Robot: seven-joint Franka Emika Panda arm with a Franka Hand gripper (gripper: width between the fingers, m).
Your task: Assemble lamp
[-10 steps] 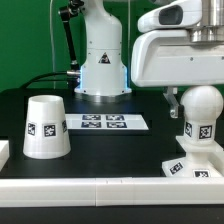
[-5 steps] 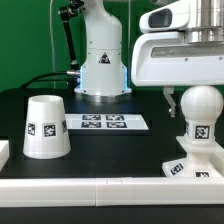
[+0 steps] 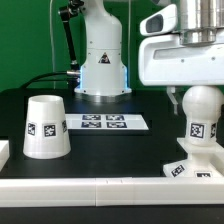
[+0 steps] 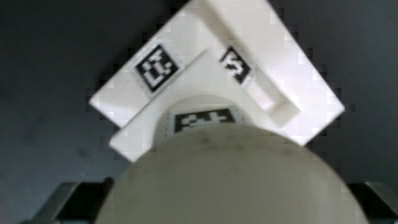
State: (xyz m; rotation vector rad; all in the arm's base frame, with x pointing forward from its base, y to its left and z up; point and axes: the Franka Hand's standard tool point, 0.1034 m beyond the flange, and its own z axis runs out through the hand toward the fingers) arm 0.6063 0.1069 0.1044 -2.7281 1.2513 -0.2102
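The white round-headed bulb (image 3: 200, 115) stands upright on the flat square base (image 3: 195, 168) at the exterior view's right. My gripper (image 3: 198, 92) is right over the bulb's head, with one finger (image 3: 172, 98) showing beside it. In the wrist view the bulb's head (image 4: 222, 170) fills the space between my two fingers (image 4: 71, 200), so the gripper is closed on it. The tagged base (image 4: 267, 70) lies beneath it. The tapered shade (image 3: 46, 127) stands mouth down at the exterior view's left, far from the gripper.
The marker board (image 3: 104, 123) lies flat at the table's middle back. The robot's own white pedestal (image 3: 100, 60) stands behind it. A white ledge (image 3: 100, 190) runs along the front edge, and a small white block (image 3: 3, 150) sits at the far left.
The gripper's white body has turned in place. The bulb has turned with it; the base and shade have not moved.
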